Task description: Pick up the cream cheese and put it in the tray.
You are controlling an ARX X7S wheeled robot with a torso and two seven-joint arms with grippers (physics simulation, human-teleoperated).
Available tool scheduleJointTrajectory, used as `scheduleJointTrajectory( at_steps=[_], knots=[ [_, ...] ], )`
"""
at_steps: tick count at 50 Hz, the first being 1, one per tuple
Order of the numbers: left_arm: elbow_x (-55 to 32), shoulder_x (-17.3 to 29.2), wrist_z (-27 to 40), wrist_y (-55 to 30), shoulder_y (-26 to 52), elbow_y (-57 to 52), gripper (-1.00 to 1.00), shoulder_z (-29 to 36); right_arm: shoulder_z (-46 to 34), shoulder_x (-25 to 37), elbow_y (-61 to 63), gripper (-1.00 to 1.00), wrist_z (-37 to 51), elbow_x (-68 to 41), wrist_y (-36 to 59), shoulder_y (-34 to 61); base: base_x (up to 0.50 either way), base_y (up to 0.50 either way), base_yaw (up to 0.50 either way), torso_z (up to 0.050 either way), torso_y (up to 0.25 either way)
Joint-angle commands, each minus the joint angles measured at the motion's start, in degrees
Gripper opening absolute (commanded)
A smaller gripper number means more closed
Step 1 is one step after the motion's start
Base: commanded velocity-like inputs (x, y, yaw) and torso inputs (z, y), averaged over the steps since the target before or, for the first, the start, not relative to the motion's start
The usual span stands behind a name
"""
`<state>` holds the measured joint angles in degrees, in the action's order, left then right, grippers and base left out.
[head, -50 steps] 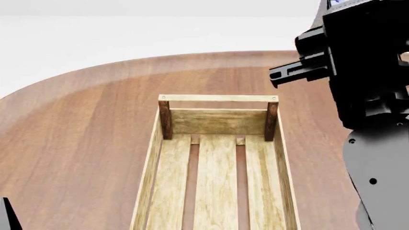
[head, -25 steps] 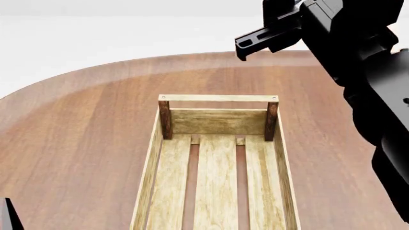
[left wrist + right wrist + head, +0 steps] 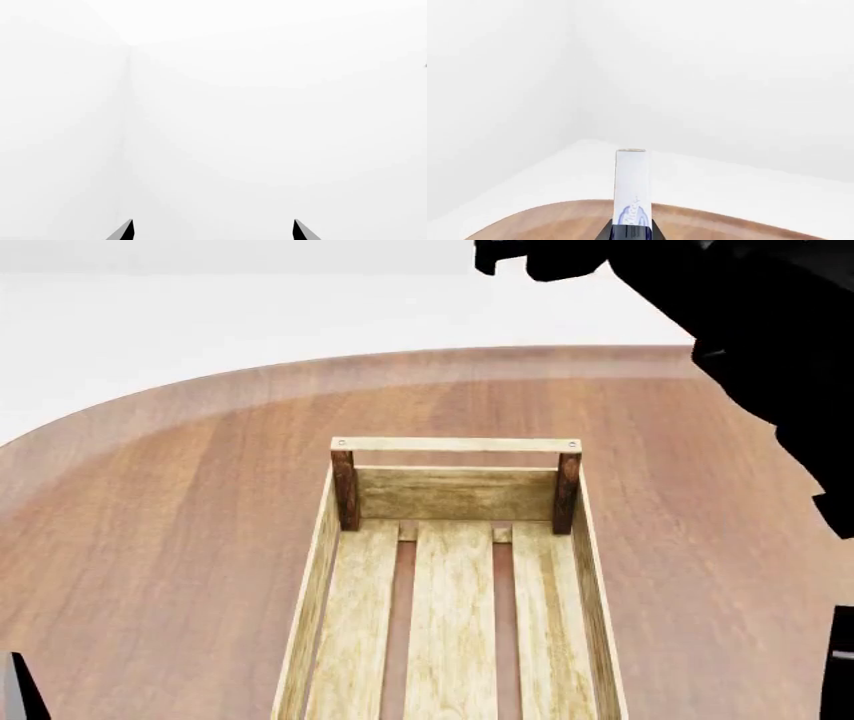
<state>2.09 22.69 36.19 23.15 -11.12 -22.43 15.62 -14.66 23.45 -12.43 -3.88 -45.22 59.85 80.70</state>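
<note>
A rounded reddish-brown wooden table [image 3: 174, 500] is seen against plain white walls and a white floor. The small flat white cream cheese box with a blue oval logo [image 3: 632, 192] is shown edge-on in the right wrist view, clamped between the dark fingers of the right gripper [image 3: 631, 233] and held in the air above the table; in the head view the box itself is out of the picture above the black right arm [image 3: 747, 330], which is raised at the upper right. The long light-wood tray with a slatted bottom, low plank sides and dark corner posts [image 3: 457, 444] is set lengthwise on the table, its far end toward the far edge. The left gripper [image 3: 212, 231] is seen only as two dark fingertips [image 3: 123, 231] held apart, with a white wall before them.
</note>
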Motion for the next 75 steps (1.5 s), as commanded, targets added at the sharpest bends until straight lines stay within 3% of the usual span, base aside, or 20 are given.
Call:
scheduleJointTrajectory(
  at_steps=[1,8,20,75],
  knots=[
    [0.1,0.1,0.2,0.1,-0.1,-0.2,1.0,0.1,-0.7,-3.5,-10.0,-1.0,0.4,0.8,2.2,5.3,0.0,0.0,0.0,0.0,0.0],
    [0.4,0.1,0.5,0.0,-0.2,-0.2,1.0,0.0,-2.7,-4.0,-10.8,-1.0,-0.6,1.1,3.1,4.6,0.0,0.0,0.0,0.002,0.001],
    [0.1,0.2,0.8,0.0,-0.1,0.0,1.0,-0.1,-8.3,-2.2,-2.9,-1.0,-4.6,-3.2,12.7,2.9,0.0,0.0,0.0,0.0,0.0],
    [0.4,0.5,1.8,-0.9,0.2,0.0,1.0,0.2,-19.7,1.5,1.7,-1.0,-9.7,-2.8,13.9,-3.7,0.0,0.0,0.0,0.0,0.001]
  ],
)
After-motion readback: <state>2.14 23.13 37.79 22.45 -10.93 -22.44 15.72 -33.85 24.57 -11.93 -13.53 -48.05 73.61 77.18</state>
